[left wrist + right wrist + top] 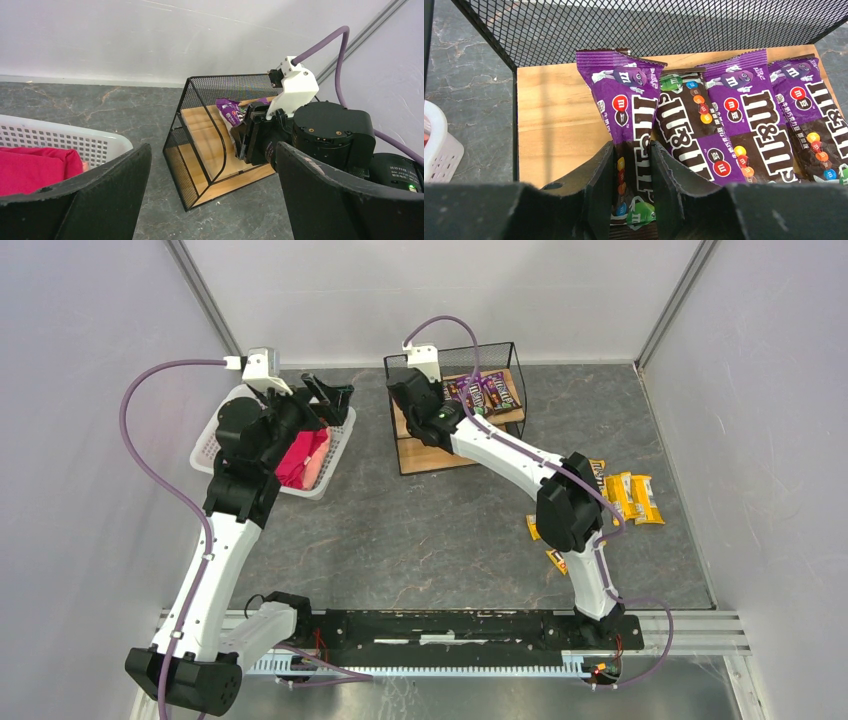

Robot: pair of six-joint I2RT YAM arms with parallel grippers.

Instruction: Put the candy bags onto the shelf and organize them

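Observation:
My right gripper (pixel 633 150) is opening around the lower end of a dark purple candy bag (pixel 624 95), which lies over the top board of the shelf (pixel 554 115). Three more purple bags (pixel 744 115) lie side by side to its right on that board. From above, the shelf (pixel 420 455) stands at the back centre with the purple bags (pixel 495 390) on it, and my right gripper (pixel 465 408) reaches in from the front. Yellow candy bags (pixel 635 497) lie on the table at the right. My left gripper (pixel 212 150) is open and empty.
A white lattice basket (pixel 215 435) with a pink-red bundle (pixel 300 458) stands at the back left, under my left gripper (pixel 330 398). A few more yellow bags (pixel 555 560) lie by my right arm. In the left wrist view, the shelf (pixel 200 130) stands right of the basket (pixel 75 142).

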